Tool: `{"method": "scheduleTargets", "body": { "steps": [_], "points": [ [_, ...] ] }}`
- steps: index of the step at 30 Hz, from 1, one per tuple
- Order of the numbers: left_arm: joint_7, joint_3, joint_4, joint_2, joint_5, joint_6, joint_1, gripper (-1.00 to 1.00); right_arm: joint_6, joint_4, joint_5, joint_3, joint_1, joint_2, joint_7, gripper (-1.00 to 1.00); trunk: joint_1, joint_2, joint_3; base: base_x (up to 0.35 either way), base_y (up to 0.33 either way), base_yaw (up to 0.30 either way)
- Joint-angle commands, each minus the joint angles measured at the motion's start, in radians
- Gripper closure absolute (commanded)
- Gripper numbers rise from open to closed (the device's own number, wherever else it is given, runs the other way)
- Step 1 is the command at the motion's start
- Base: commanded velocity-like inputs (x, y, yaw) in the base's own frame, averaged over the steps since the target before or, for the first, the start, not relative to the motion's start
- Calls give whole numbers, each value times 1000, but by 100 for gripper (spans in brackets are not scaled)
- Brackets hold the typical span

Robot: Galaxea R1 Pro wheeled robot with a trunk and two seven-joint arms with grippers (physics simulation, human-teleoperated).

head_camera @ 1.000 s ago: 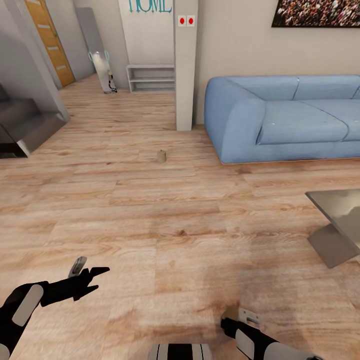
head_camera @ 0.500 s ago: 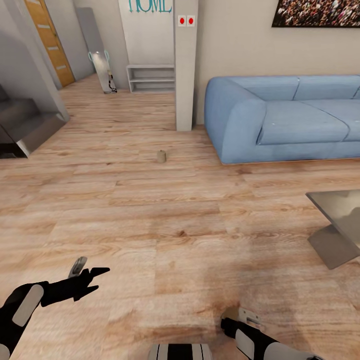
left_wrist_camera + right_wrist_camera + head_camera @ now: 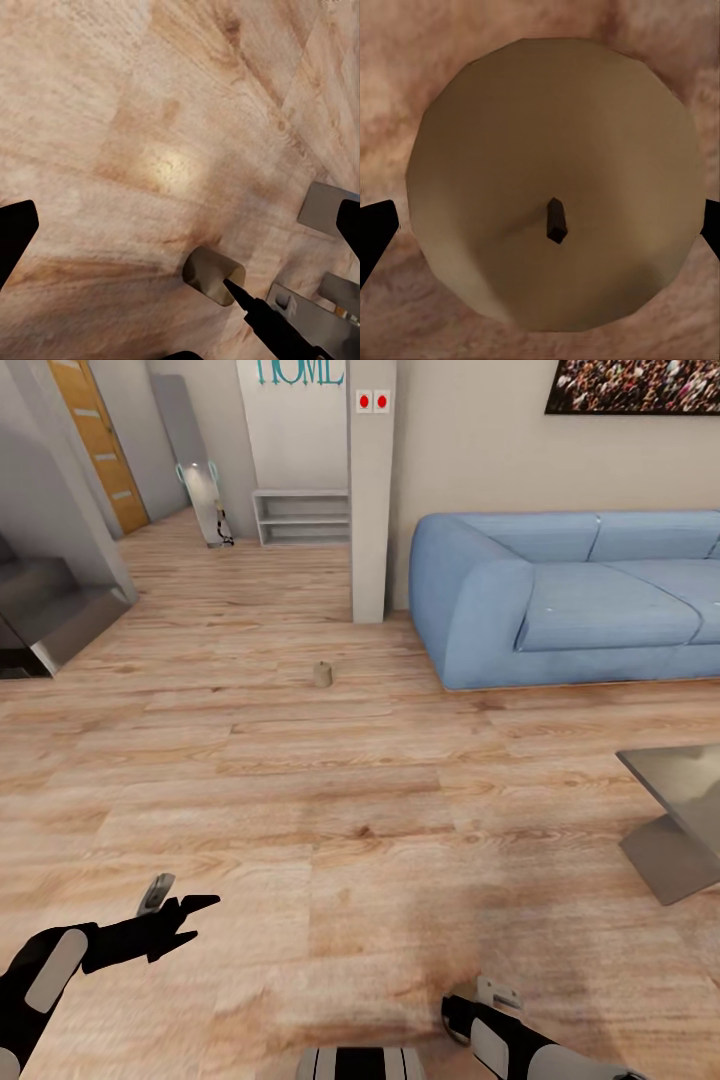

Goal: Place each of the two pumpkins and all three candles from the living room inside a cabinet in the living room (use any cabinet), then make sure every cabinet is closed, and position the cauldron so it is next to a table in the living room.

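Sofa [image 3: 590, 600], table [image 3: 675, 810] cut off by head view edge.

You look over a floor [image 3: 330, 810] of pale wooden planks running back to a beige wall [image 3: 470, 440]. A blue sofa [image 3: 570, 595] stands against that wall, under a dark framed picture [image 3: 635, 385]. Beside the sofa's arm rises a pale square pillar [image 3: 370, 500] carrying two red switches [image 3: 372, 402]. Behind it sits a low grey shelf [image 3: 302, 517] beneath teal lettering. A wooden door [image 3: 98, 445] lies far left, grey steps [image 3: 45, 610] nearer. A grey table [image 3: 675, 810] juts in at right
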Motion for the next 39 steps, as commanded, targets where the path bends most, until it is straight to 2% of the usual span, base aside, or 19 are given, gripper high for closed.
{"method": "scheduleTargets", "body": {
  "steps": [1,26,33,37,39],
  "points": [
    [-5,2,0,-1,-4,5,0,-100,0,-1,-9,9,0,0,-4,-100,0,0,-1,124,0,0],
    [-7,2,0,0,-4,5,0,-100,0,-1,-9,9,0,-1,-5,-100,0,0,-1,30,0,0],
    [-7,4,0,1,-3,5,0,-100,0,-1,-9,9,0,0,-5,-100,0,0,-5,0,0,0],
    [-7,4,0,1,-3,5,0,-100,0,-1,-9,9,0,0,-4,-100,2,-1,-20,0,0,0],
    [-7,4,0,1,-3,5,0,-100,0,-1,-9,9,0,-1,-4,-100,2,-1,-20,0,0,0]
  ]
}}
